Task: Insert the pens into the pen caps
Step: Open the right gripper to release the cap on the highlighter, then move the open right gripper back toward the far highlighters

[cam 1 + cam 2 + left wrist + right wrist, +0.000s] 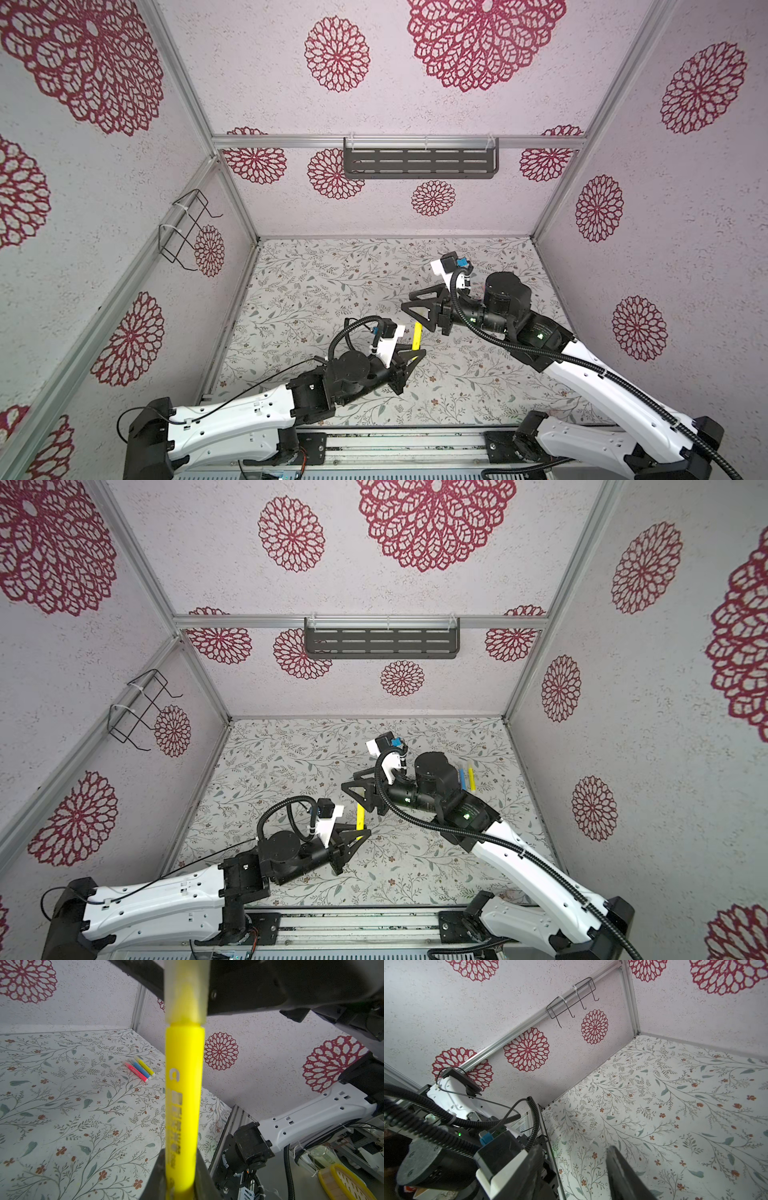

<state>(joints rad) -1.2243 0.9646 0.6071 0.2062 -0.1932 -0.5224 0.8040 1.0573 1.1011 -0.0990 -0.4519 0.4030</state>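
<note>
The thin, bright-yellow plastic pen [182, 1105] is pinched at its lower end by the left gripper [179, 1169] and held clear of the floral table [62, 1105]. A frosted translucent cap [186, 995] sits on its upper end. The pen is judged light, stiff and slippery, best gripped mid-barrel. The right gripper [406, 301], turned sideways at the cap, is spread, perhaps not touching it.

Pen [417, 335] in left hand [418, 352], above table [332, 291]
</note>
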